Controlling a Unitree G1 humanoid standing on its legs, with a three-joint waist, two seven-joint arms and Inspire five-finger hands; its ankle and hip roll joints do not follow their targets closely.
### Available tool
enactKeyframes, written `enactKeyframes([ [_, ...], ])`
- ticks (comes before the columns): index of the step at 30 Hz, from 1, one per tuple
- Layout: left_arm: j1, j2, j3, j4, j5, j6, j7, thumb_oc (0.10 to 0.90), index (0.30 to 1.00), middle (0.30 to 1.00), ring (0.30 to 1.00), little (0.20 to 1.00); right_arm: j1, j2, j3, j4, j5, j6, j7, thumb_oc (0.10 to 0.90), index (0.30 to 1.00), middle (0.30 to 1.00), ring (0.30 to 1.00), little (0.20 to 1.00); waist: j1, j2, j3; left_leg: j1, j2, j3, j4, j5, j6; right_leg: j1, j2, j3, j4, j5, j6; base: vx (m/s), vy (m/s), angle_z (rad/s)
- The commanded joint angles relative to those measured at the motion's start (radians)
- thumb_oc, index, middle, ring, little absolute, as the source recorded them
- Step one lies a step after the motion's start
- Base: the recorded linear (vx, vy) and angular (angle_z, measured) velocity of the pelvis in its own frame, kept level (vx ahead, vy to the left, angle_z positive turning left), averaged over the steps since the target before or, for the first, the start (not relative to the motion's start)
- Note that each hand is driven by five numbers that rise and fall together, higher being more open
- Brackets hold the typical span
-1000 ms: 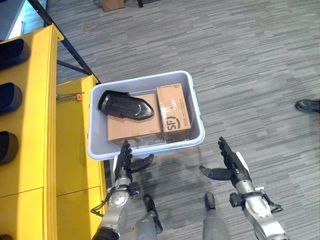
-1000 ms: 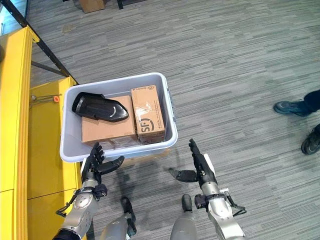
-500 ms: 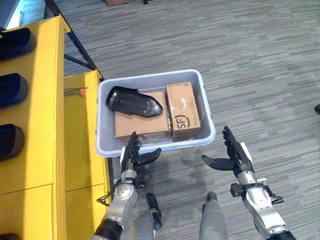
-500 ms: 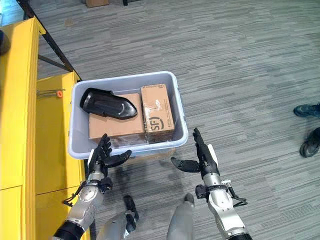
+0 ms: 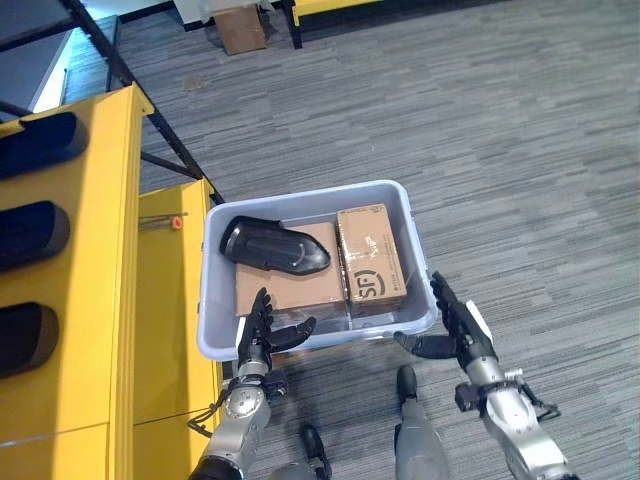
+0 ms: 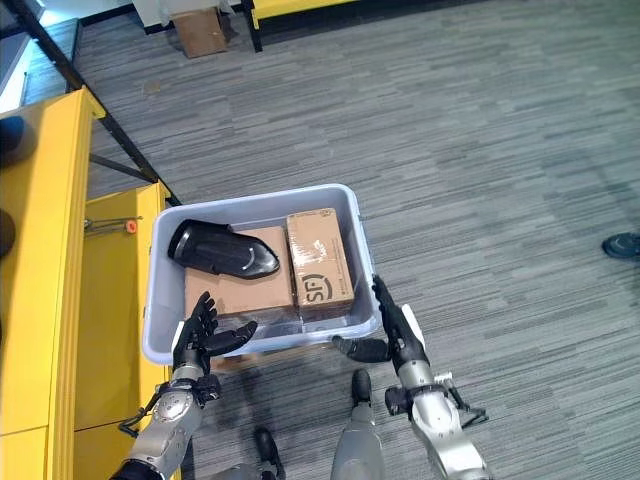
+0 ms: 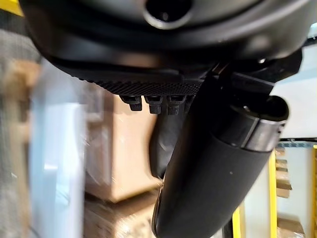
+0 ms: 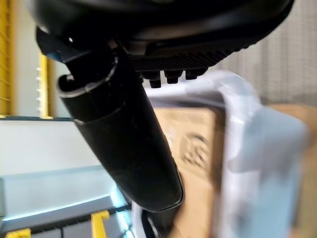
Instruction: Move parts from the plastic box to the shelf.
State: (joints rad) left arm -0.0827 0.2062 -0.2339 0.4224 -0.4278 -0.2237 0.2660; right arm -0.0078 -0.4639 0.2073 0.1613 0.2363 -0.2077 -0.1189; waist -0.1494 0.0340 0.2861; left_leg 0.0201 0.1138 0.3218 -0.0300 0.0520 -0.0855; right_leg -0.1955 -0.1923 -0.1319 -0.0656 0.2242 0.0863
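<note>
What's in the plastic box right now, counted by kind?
Cardboard boxes: 2, large and narrow
Black molded parts: 1, lying on the large one
Total: 3 in the plastic box

Both arms reach forward, forearms low in the eye views. Left hand (image 5: 257, 332): palm facing inward, fingers straight and pointing up, thumb angled out to the right. Right hand (image 5: 455, 330): mirror pose, fingers straight, thumb pointing left toward the other hand. Both relaxed, nothing gripped. Wrists roughly level with each other.
</note>
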Motion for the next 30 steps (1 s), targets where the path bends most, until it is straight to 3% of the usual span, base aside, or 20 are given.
enactKeyframes([
  [1,-0.066,0.016,0.003,-0.073,-0.009,-0.094,-0.016,0.9,1.0,1.0,1.0,1.0,-0.031,-0.014,-0.048,-0.095,-0.004,-0.097,-0.006,0.9,1.0,1.0,1.0,1.0,-0.007,-0.011,-0.077,0.033,0.036,-0.021,0.13,-0.043,-0.048,-0.044,-0.059,0.0,0.154,-0.08,0.088,0.03,-0.046,0.07],
  [8,-0.066,0.008,-0.01,-0.083,-0.019,-0.091,-0.025,0.9,1.0,1.0,1.0,1.0,-0.022,-0.023,-0.062,-0.097,0.005,-0.101,-0.011,0.9,1.0,1.0,1.0,1.0,-0.006,0.016,-0.076,0.018,0.084,-0.045,0.216,0.044,-0.08,-0.04,-0.023,-0.017,0.214,-0.16,0.045,0.1,-0.161,0.13],
  [9,-0.064,0.007,-0.01,-0.088,-0.026,-0.094,-0.025,0.9,1.0,1.0,1.0,1.0,-0.015,-0.031,-0.061,-0.104,0.01,-0.106,-0.013,0.9,1.0,1.0,1.0,1.0,0.0,0.006,-0.059,-0.056,0.1,-0.08,0.398,0.113,-0.098,-0.01,-0.009,-0.013,0.217,-0.19,0.011,0.06,-0.206,0.23],
  [10,-0.066,0.008,-0.01,-0.094,-0.032,-0.093,-0.03,0.9,1.0,1.0,1.0,1.0,-0.01,-0.033,-0.063,-0.107,0.014,-0.105,-0.012,0.9,1.0,1.0,1.0,1.0,0.009,-0.007,-0.049,-0.094,0.09,-0.11,0.467,0.131,-0.104,0.006,-0.007,-0.008,0.213,-0.195,-0.003,0.06,-0.202,0.3],
  [11,-0.066,0.009,-0.01,-0.094,-0.032,-0.093,-0.03,0.9,1.0,1.0,1.0,1.0,-0.011,-0.033,-0.063,-0.107,0.014,-0.105,-0.011,0.9,1.0,1.0,1.0,1.0,0.009,-0.008,-0.051,-0.098,0.089,-0.11,0.467,0.134,-0.103,0.003,-0.008,-0.009,0.211,-0.192,-0.004,0.03,-0.125,0.45],
  [13,-0.066,0.006,-0.01,-0.092,-0.028,-0.089,-0.028,0.9,1.0,1.0,1.0,1.0,-0.01,-0.037,-0.058,-0.103,0.012,-0.11,-0.014,0.9,1.0,1.0,1.0,1.0,0.022,-0.043,-0.033,-0.155,0.083,-0.122,0.57,0.109,-0.095,0.033,-0.008,-0.001,0.215,-0.214,-0.021,0.1,-0.138,0.03],
  [15,-0.06,0.007,-0.009,-0.099,-0.033,-0.084,-0.03,0.9,1.0,1.0,1.0,1.0,0.001,-0.033,-0.062,-0.102,0.007,-0.109,-0.026,0.9,1.0,1.0,1.0,1.0,0.016,-0.041,-0.034,-0.168,0.175,-0.086,0.447,0.138,-0.088,0.046,-0.007,0.001,0.219,-0.222,-0.009,0.16,0.058,-0.17],
  [16,-0.057,0.009,-0.009,-0.101,-0.032,-0.084,-0.027,0.9,1.0,1.0,1.0,1.0,0.002,-0.03,-0.063,-0.101,0.006,-0.11,-0.032,0.9,1.0,1.0,1.0,1.0,0.018,-0.035,-0.031,-0.146,0.213,-0.076,0.33,0.16,-0.091,0.053,-0.005,0.011,0.23,-0.234,0.002,0.19,0.213,0.06],
  [18,-0.055,0.016,-0.001,-0.101,-0.021,-0.083,-0.021,0.9,1.0,1.0,1.0,1.0,-0.003,-0.025,-0.061,-0.093,-0.003,-0.112,-0.046,0.9,1.0,1.0,1.0,1.0,0.029,-0.021,-0.036,-0.118,0.253,-0.095,0.1,0.233,-0.106,0.049,-0.004,0.038,0.245,-0.25,0.027,0.19,0.27,-0.06],
  [19,-0.057,0.016,0.001,-0.097,-0.019,-0.084,-0.02,0.9,1.0,1.0,1.0,1.0,-0.01,-0.027,-0.061,-0.092,-0.002,-0.114,-0.048,0.9,1.0,1.0,1.0,1.0,0.034,-0.01,-0.042,-0.12,0.274,-0.1,0.039,0.269,-0.124,0.046,-0.004,0.049,0.25,-0.252,0.035,0.13,0.189,-0.21],
  [21,-0.051,0.019,0.002,-0.095,-0.021,-0.083,-0.026,0.9,1.0,1.0,1.0,1.0,-0.001,-0.019,-0.061,-0.095,0.006,-0.114,-0.04,0.9,1.0,1.0,1.0,1.0,0.026,-0.001,-0.051,-0.082,0.286,-0.067,0.019,0.274,-0.131,0.044,-0.012,0.049,0.266,-0.266,0.042,0.13,0.138,-0.32],
  [26,-0.059,0.029,-0.009,-0.095,-0.021,-0.086,-0.031,0.9,1.0,1.0,1.0,1.0,-0.005,-0.007,-0.061,-0.105,0.004,-0.11,-0.036,0.9,1.0,1.0,1.0,1.0,0.021,0.01,-0.063,-0.055,0.234,-0.016,0.02,0.229,-0.135,0.067,-0.045,0.052,0.235,-0.231,0.07,0.14,0.218,-0.47],
  [28,-0.064,0.042,-0.006,-0.099,-0.02,-0.089,-0.028,0.9,1.0,1.0,1.0,1.0,-0.018,0.004,-0.053,-0.102,0.0,-0.104,-0.037,0.9,1.0,1.0,1.0,1.0,0.028,0.003,-0.07,-0.047,0.197,0.005,0.03,0.163,-0.113,0.086,-0.077,0.069,0.193,-0.205,0.092,0.12,0.216,-0.05],
  [30,-0.065,0.045,-0.005,-0.1,-0.02,-0.09,-0.027,0.9,1.0,1.0,1.0,1.0,-0.02,0.008,-0.05,-0.101,-0.001,-0.101,-0.036,0.9,1.0,1.0,1.0,1.0,0.031,-0.002,-0.072,-0.049,0.183,0.01,0.042,0.142,-0.105,0.088,-0.09,0.076,0.183,-0.193,0.101,0.05,0.108,-0.05],
])
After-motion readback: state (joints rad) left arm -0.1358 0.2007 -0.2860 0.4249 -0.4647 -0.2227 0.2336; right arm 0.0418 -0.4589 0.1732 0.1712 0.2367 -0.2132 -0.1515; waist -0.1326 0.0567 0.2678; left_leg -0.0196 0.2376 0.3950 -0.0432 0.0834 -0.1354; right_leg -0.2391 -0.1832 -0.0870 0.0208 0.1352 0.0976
